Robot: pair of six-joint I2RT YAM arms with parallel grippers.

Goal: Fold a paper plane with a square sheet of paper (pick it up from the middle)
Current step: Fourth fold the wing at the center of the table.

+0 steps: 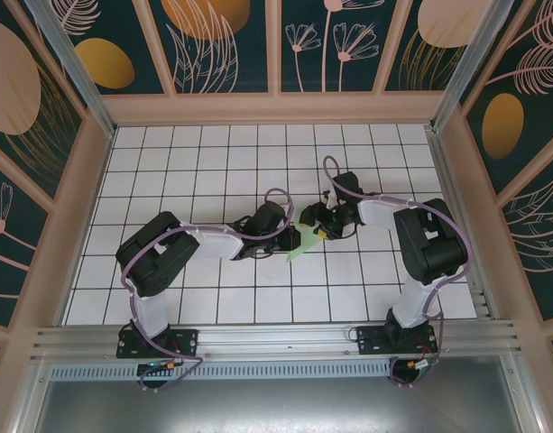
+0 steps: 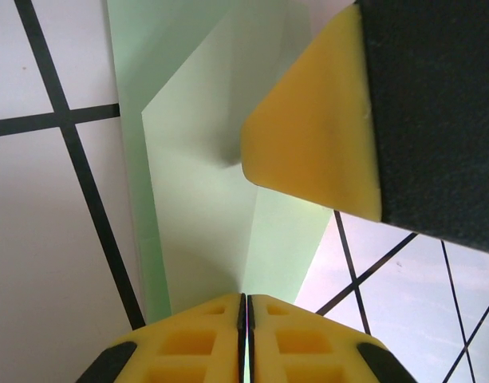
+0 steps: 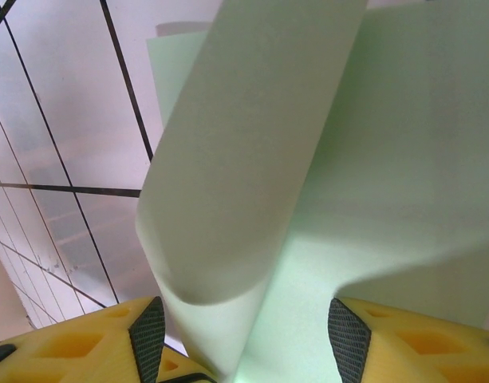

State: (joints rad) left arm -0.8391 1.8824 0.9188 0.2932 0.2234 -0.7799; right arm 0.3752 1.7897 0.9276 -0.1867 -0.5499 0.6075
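Note:
The pale mint-green sheet of paper (image 1: 299,247) is partly folded and held just above the table's middle, between my two grippers. My left gripper (image 2: 246,298) is shut on its near edge, its yellow pads pressed together right at a crease of the sheet of paper (image 2: 196,199). My right gripper (image 3: 244,339) is open, and its jaws stand wide on either side of the sheet of paper (image 3: 388,159), where one flap curls up between them. One of its yellow fingers (image 2: 308,152) touches the paper from the upper right in the left wrist view.
The white table (image 1: 213,162) has a black grid and is boxed in by wooden walls (image 1: 276,108) at the back and sides. An aluminium rail (image 1: 276,338) runs along the near edge by the arm bases. Free tiles lie all around the grippers.

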